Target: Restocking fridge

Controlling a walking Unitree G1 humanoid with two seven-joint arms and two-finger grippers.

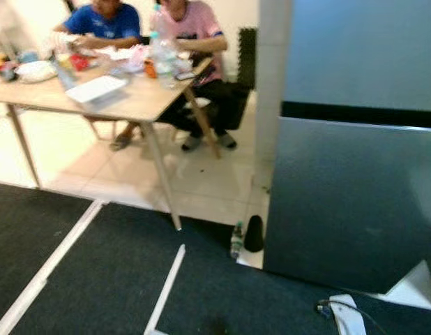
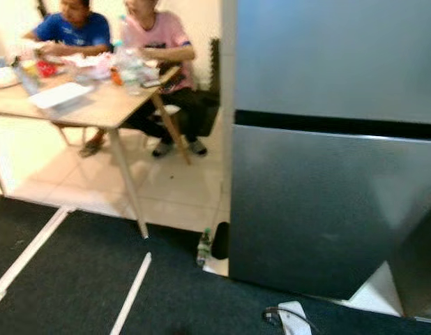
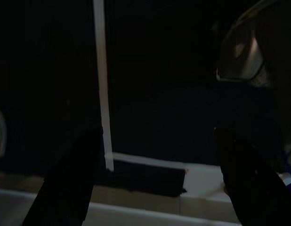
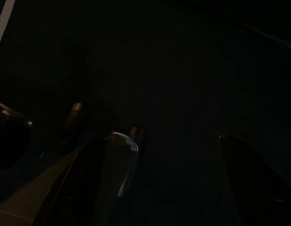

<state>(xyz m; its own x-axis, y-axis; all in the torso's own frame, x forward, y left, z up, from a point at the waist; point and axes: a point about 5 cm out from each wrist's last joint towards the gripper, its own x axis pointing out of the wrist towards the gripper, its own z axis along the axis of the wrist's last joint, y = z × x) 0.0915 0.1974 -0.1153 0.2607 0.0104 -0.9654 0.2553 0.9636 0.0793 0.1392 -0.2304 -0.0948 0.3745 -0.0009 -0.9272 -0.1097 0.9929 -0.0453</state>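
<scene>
A tall grey fridge [image 1: 355, 195] stands at the right, both its upper and lower doors closed. On the floor by its near left corner stands a small clear bottle [image 1: 236, 241] with a green label, beside a black object [image 1: 254, 234]. Both arms hang low over the dark carpet. In the dim left wrist view my left gripper [image 3: 155, 188] is open, with nothing between its fingers above a white tape line [image 3: 102, 80]. My right gripper [image 4: 173, 188] is also open and holds nothing in the very dark right wrist view.
A wooden table [image 1: 132, 98] cluttered with bottles, a white tray and food stands at the back left on pale tiles. Two people [image 1: 194, 42] sit behind it. White tape strips [image 1: 167, 286] cross the dark carpet. A white power strip with cable [image 1: 348, 314] lies before the fridge.
</scene>
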